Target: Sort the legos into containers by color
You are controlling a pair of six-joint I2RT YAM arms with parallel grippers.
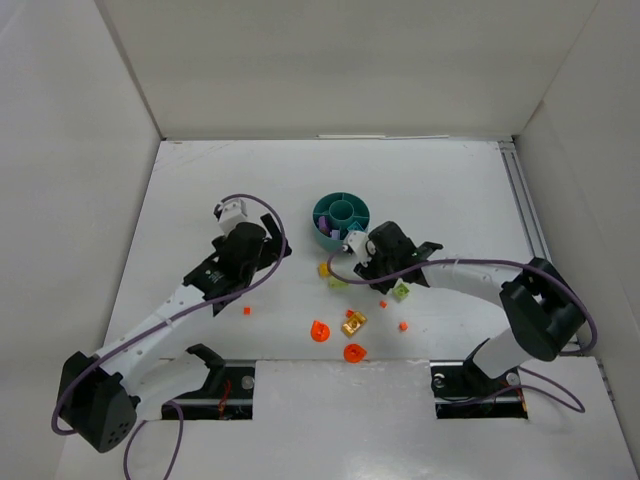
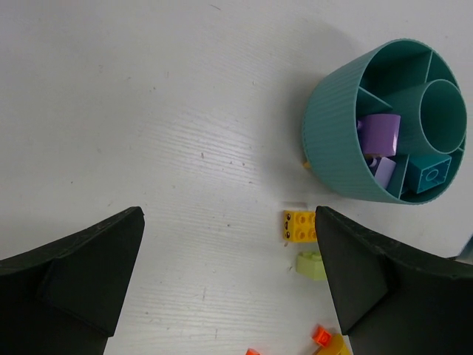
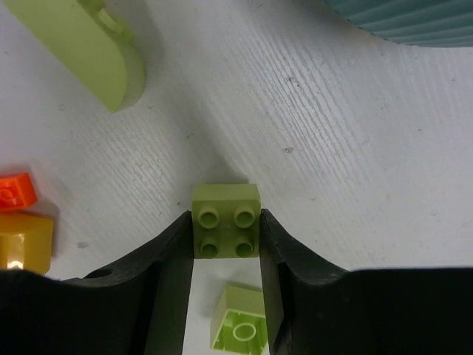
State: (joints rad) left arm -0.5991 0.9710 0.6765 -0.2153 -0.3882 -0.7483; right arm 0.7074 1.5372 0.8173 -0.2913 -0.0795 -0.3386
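The teal dish [image 1: 340, 220] stands mid-table, and its ribbed wall shows in the left wrist view [image 2: 340, 140]. It holds purple pieces [image 2: 380, 133] and a turquoise brick [image 2: 430, 174] in separate sections. My right gripper [image 3: 226, 235] is shut on a lime green 2x2 brick [image 3: 226, 231], studs toward the camera, just below the dish [image 3: 414, 18]. In the top view the right gripper [image 1: 362, 262] sits right of the dish's near side. My left gripper [image 2: 229, 214] is open and empty, left of the dish [image 1: 278, 245]. A yellow brick [image 2: 299, 225] lies by its right finger.
A curved lime piece [image 3: 89, 52] and an upturned lime brick [image 3: 240, 325] lie near the right gripper. A lime piece [image 2: 310, 265], a gold piece [image 1: 353, 322], orange round pieces [image 1: 319, 331] [image 1: 354, 352] and small orange dots [image 1: 247, 311] [image 1: 403, 326] lie scattered. White walls enclose the table.
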